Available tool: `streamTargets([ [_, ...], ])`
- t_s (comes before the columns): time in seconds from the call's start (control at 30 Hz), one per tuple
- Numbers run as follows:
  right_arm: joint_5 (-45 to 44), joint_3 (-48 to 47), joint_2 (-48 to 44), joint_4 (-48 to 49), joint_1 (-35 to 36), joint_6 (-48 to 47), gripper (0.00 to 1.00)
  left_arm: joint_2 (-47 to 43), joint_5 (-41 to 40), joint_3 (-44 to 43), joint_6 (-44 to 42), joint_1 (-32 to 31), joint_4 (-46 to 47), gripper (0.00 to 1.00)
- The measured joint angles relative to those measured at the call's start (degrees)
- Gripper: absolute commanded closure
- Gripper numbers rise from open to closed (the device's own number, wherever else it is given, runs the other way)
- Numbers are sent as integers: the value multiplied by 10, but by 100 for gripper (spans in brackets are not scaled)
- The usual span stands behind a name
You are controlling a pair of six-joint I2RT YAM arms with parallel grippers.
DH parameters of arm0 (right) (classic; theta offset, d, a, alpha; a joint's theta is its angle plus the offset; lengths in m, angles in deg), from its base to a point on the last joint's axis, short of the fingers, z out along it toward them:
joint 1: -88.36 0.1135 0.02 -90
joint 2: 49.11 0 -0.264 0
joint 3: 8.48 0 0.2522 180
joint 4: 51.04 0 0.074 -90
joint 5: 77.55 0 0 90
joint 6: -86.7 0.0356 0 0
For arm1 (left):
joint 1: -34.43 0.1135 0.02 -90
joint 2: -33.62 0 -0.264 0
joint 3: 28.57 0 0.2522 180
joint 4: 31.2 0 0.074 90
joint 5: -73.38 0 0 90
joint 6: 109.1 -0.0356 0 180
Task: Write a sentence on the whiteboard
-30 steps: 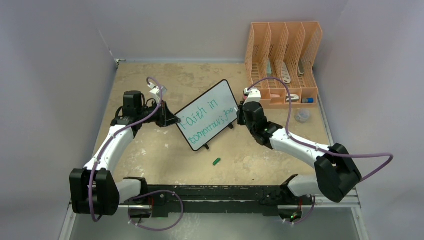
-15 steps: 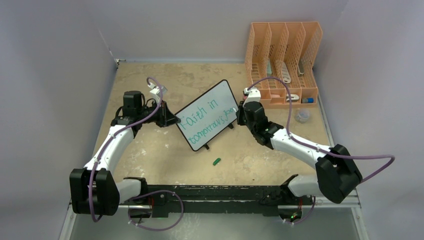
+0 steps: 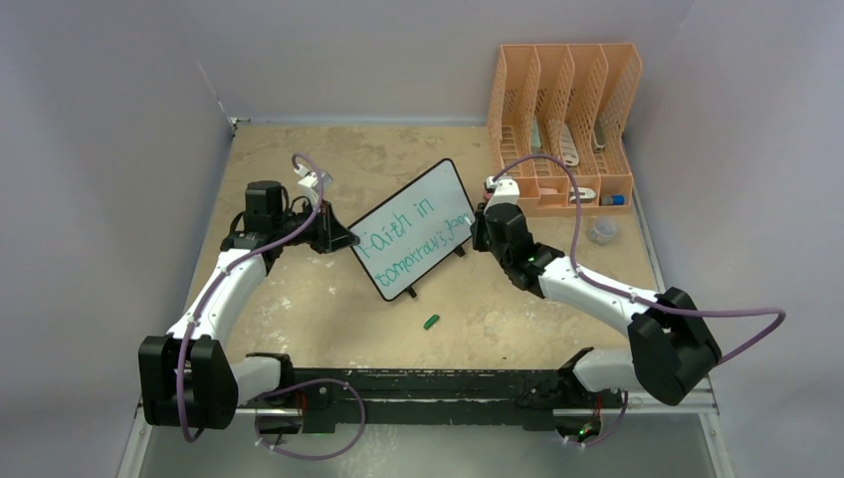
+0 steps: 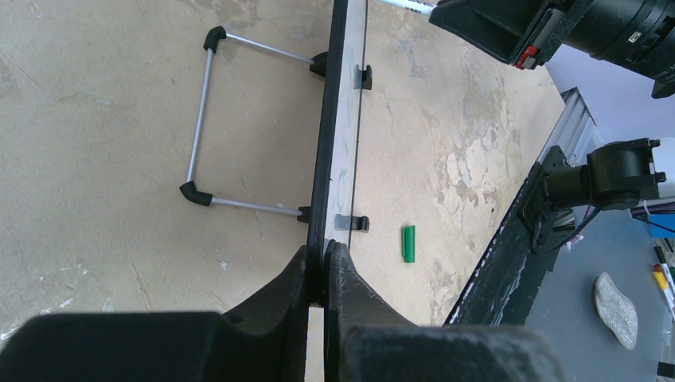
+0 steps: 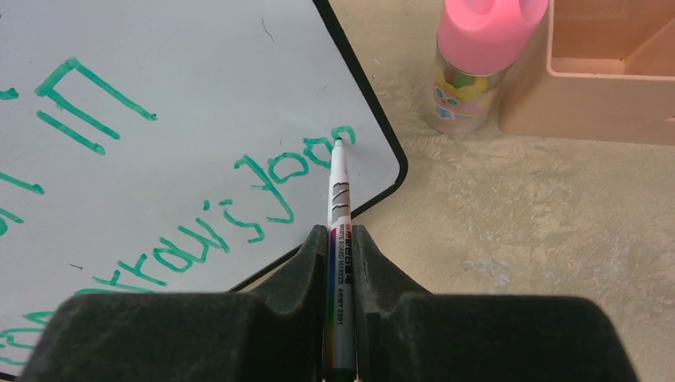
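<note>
Gripper R [image 5: 340, 232] clamped on marker [image 5: 340, 179]; gripper L [image 4: 318, 251] pinching whiteboard [image 4: 328, 119] edge.

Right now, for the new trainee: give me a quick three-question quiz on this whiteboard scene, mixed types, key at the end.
1. True or false: the right gripper holds a marker with its tip on the whiteboard.
2. What is the left gripper shut on? A) the whiteboard's edge B) the marker C) nothing
3. What one colour do the sentence and the loose cap on the table share?
Key: 1 true. 2 A. 3 green.
</note>
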Motion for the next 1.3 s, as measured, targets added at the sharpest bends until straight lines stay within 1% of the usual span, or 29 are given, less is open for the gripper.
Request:
streamTargets([
  [1.0, -16, 0, 7, -2, 0, 0, 100, 0, 0, 0, 0, 0, 0, 100],
  [1.3, -16, -25, 6, 4, 0, -5, 100, 0, 0, 0, 0, 0, 0, 100],
])
